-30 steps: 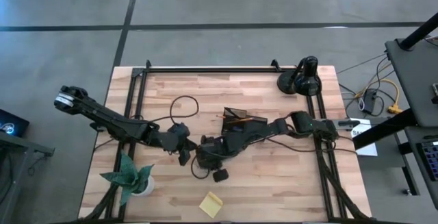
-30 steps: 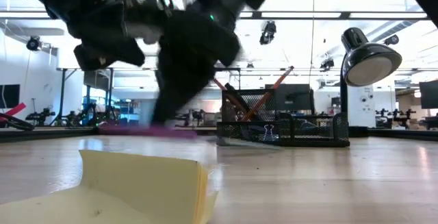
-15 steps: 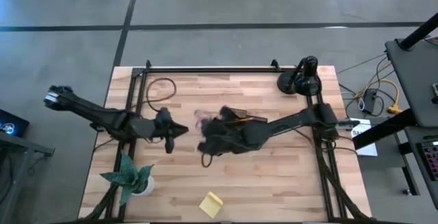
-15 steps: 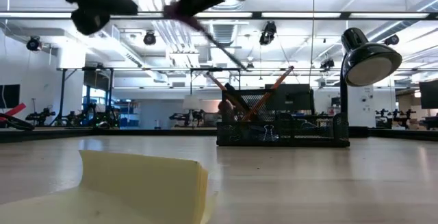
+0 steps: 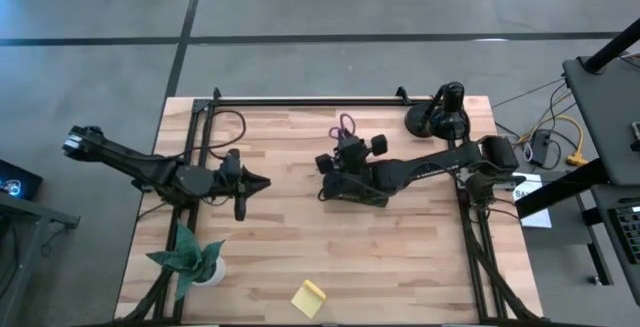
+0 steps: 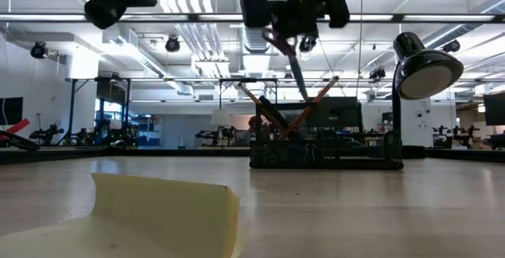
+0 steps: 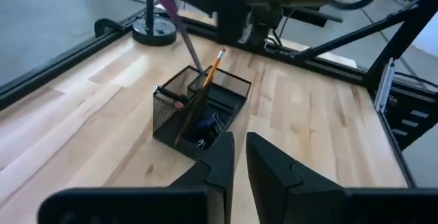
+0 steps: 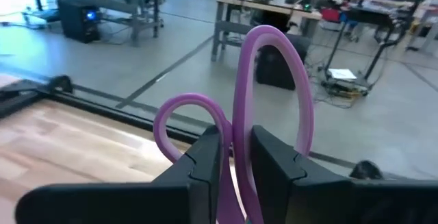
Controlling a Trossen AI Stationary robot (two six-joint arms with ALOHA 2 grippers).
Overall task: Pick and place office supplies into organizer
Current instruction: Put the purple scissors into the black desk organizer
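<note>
My right gripper (image 5: pixel 343 150) is shut on the purple-handled scissors (image 8: pixel 263 80) above the organizer (image 7: pixel 198 114), a dark mesh tray that holds orange pencils (image 7: pixel 209 80) and clips. In the low view the scissors' blades (image 6: pixel 296 69) slant down to the organizer's (image 6: pixel 323 143) top edge. In the high view the right arm hides the organizer. My left gripper (image 5: pixel 258 182) is shut and empty, raised above the table left of centre. The yellow sticky-note pad (image 5: pixel 308 297) lies flat near the front edge. My right gripper pinches the scissors between its two fingers just below the two handle loops (image 8: pixel 236 152). The loops stick out past the fingertips toward the table's far edge (image 5: pixel 346 127). The blades hang slanting down, lifted clear of the table, their tip at the organizer's top.
A black desk lamp (image 5: pixel 440 112) stands at the far right corner, to the right of the organizer and farther back. A green paper plant (image 5: pixel 190 257) stands at the near left. Black frame rails run along the table's left, right and far sides. Bare wood shows between the pad and the organizer.
My right gripper has lifted the scissors off the table's middle and carried them up and toward the far edge, over the organizer. It has turned, so the blades now point down. My left gripper has drawn back toward the left edge and risen.
</note>
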